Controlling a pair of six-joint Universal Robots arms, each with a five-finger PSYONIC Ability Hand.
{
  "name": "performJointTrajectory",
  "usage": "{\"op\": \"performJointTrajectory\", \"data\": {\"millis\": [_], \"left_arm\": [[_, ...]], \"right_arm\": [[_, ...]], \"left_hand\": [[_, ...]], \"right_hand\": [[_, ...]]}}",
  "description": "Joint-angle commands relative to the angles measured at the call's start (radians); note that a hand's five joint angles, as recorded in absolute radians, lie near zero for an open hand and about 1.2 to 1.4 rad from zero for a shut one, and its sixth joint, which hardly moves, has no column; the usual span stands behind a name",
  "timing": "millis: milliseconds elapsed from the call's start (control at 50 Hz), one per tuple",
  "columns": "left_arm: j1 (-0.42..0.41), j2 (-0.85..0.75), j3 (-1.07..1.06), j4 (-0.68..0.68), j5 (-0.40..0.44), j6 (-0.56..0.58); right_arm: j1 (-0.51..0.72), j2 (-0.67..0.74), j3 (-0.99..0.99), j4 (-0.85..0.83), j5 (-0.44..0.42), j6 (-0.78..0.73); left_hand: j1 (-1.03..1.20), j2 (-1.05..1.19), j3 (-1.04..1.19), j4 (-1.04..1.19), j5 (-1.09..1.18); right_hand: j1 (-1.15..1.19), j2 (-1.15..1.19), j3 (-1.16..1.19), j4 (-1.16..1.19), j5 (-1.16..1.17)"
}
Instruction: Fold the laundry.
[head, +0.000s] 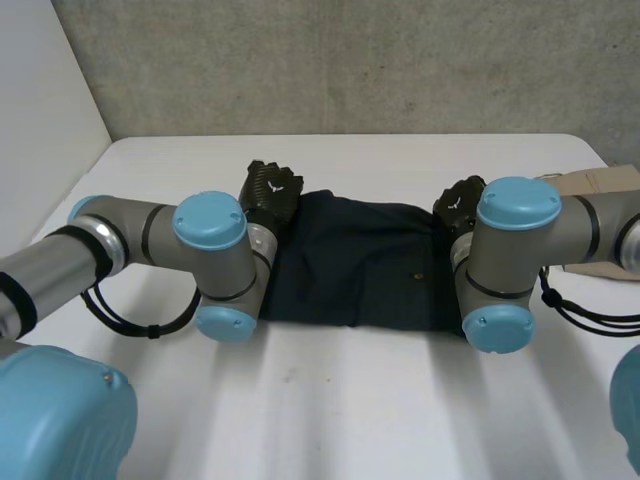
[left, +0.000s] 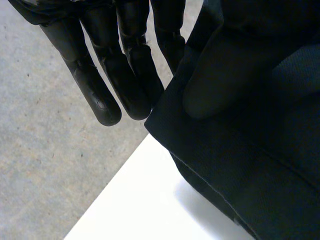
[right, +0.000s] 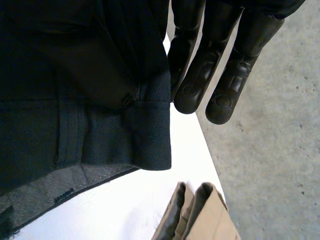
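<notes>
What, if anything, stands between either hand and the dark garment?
Nothing visible does. The left hand is on the far-left corner of the dark garment and the right hand is on its far-right corner, each apparently pinching the cloth. A folded tan item lies beside the right hand, not between.

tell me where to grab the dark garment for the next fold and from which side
Take the dark garment by its two far corners, one per hand, coming in at each end of the far edge. It lies wide across the table, and the thick hem there probably gives a firm hold. The left hand and right hand are at those corners.
</notes>
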Motion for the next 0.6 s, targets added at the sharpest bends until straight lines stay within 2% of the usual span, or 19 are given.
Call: {"op": "performJointTrajectory", "data": {"millis": [20,40,60,80,100,120,240,340,400,500,600], "left_arm": [[-0.001,-0.038,0.032,-0.011,-0.031,-0.013],[-0.001,-0.039,0.034,-0.013,-0.036,-0.030],[-0.001,-0.039,0.032,-0.013,-0.036,-0.041],[-0.001,-0.041,0.029,-0.014,-0.036,-0.054],[-0.001,-0.041,0.027,-0.014,-0.034,-0.071],[-0.001,-0.038,0.029,-0.016,-0.034,-0.094],[-0.012,-0.007,0.029,-0.027,-0.037,-0.154],[-0.013,0.077,0.001,-0.039,-0.037,-0.194],[-0.009,0.143,-0.048,-0.040,-0.030,-0.220],[-0.007,0.261,-0.138,-0.040,-0.025,-0.237],[-0.009,0.413,-0.307,-0.040,-0.013,-0.252]], "right_arm": [[0.000,0.033,-0.032,0.004,0.028,-0.023],[0.000,0.031,-0.032,0.004,0.027,-0.017],[-0.002,0.030,-0.030,0.004,0.028,-0.016],[0.000,0.028,-0.027,0.002,0.028,-0.013],[0.000,0.025,-0.026,0.001,0.030,-0.008],[-0.002,0.021,-0.026,0.001,0.031,0.010],[-0.008,-0.067,-0.020,0.005,0.025,0.177],[-0.058,-0.257,0.031,0.016,-0.016,0.364],[-0.080,-0.334,0.051,0.033,-0.056,0.400],[-0.109,-0.424,0.083,0.192,-0.145,0.419],[-0.115,-0.475,0.140,0.347,-0.176,0.492]], "left_hand": [[0.256,0.196,0.202,0.193,0.249],[0.256,0.196,0.202,0.193,0.249],[0.256,0.196,0.202,0.193,0.249],[0.109,0.048,0.054,0.045,0.101],[-0.311,-0.372,-0.366,-0.375,-0.319],[-0.946,-1.007,-1.001,-1.010,-0.954],[-0.965,-1.026,-1.020,-1.029,-0.973],[-0.965,-1.026,-1.020,-1.029,-0.973],[-0.965,-1.026,-1.020,-1.029,-0.973],[-0.965,-1.026,-1.020,-1.029,-0.973],[-0.965,-1.026,-1.020,-1.029,-0.973]], "right_hand": [[0.406,0.217,0.206,0.205,0.220],[0.250,0.061,0.051,0.050,0.064],[-0.024,-0.214,-0.224,-0.225,-0.210],[-0.286,-0.476,-0.486,-0.487,-0.472],[-0.509,-0.699,-0.709,-0.710,-0.695],[-0.815,-1.005,-1.015,-1.016,-1.002],[-0.815,-1.005,-1.015,-1.016,-1.002],[-0.815,-1.005,-1.015,-1.016,-1.002],[-0.815,-1.005,-1.015,-1.016,-1.002],[-0.815,-1.005,-1.015,-1.016,-1.002],[-0.815,-1.005,-1.015,-1.016,-1.002]]}}
